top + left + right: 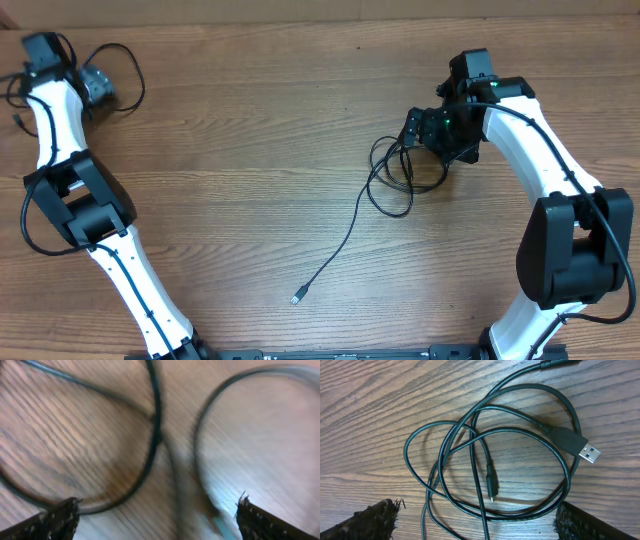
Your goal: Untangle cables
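Far-left corner of the worktop (250, 120): left fingers (60, 517) stand wide apart, nothing betw. them, over one black cable (155, 425) that lies in loose loops on the wood. Wrist view's blurred, so can't make out a plug there. Over on the right side, the right fingers (375, 520) are spread wide too, gripping nothing, right above the cable tangle (485, 460). That knot's several overlapping black loops lying flat, w/ a silver-tipped USB plug (585, 451) poking out at its right edge in the wrist view and a small plug (491, 491) resting inside the loops. From overhead, one long strand (345, 235) leaves the tangle and runs toward the near edge, ending in a little connector (298, 297) mid-worktop, well apart from both arms. Left cable and right tangle: opp. sides, well apart.
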